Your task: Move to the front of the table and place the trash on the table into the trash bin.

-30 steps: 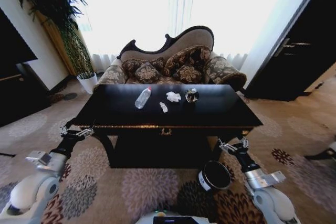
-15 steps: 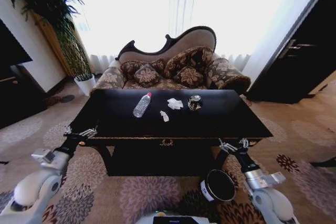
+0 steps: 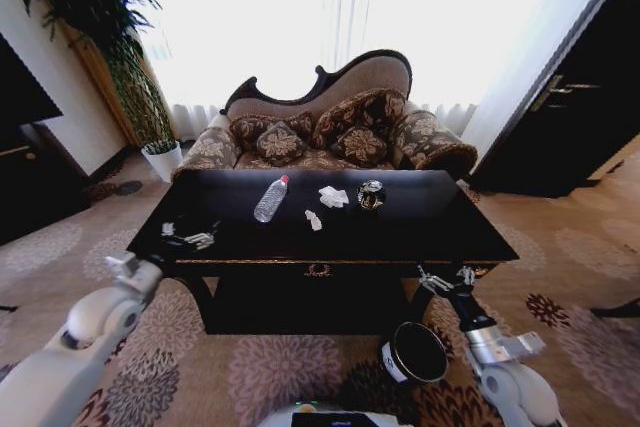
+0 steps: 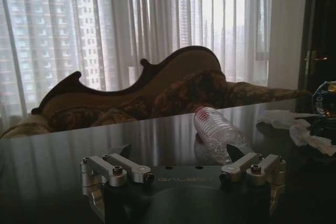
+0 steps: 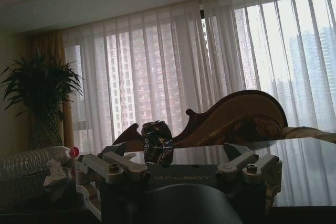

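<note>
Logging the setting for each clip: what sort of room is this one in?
Most likely a hotel suite or formal lounge. An ornate sofa with patterned cushions sits behind a glossy black table, sheer curtains cover tall windows facing high-rise buildings, and the carpet has a floral pattern.

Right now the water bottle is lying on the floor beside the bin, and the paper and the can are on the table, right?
Not quite. The head view shows the water bottle lying on the table, beside the paper and the can. The bin stands on the floor.
</note>
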Tool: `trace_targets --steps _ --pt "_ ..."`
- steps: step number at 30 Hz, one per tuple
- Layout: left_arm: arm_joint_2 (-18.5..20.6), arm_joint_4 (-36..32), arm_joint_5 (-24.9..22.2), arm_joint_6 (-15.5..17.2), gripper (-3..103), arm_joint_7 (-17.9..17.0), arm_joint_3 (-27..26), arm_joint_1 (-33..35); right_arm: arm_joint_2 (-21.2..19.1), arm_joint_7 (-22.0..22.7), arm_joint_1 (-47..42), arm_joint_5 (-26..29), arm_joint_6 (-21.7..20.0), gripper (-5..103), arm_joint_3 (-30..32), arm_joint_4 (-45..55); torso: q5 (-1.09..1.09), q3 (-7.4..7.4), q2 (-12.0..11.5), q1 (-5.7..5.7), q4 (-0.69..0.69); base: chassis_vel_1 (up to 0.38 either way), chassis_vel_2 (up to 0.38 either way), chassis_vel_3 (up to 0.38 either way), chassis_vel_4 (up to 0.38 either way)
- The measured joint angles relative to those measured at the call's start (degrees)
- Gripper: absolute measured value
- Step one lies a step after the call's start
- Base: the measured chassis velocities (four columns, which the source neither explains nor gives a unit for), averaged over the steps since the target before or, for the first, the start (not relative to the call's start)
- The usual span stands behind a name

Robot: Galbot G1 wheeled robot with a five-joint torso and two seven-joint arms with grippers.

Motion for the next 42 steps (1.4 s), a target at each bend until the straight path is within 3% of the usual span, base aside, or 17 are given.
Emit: trace_targets --steps 3,17,42 --pt "1.14 0.19 0.0 0.7 100 -0.47 5.88 -5.95 0.01 0.0 0.25 0.01 -0.18 100 0.01 0.02 0.03 0.01 -0.01 0.02 0.0 0.0 0.0 0.0 0.0" --pt "1.88 3.91 0.19 0.83 100 -0.47 15.28 -14.95 0.6 -0.14 -0.19 0.76 -0.35 100 0.82 0.26 0.04 0.01 0.0 0.01 0.0 0.0 0.0 0.0 0.0" --pt "-5.47 17.73 1.0 -1.66 100 2.2 27.24 -27.96 0.53 0.26 -2.04 4.06 -3.24 100 3.13 4.02 0.02 0.0 0.0 0.01 0.0 0.0 0.0 0.0 0.0"
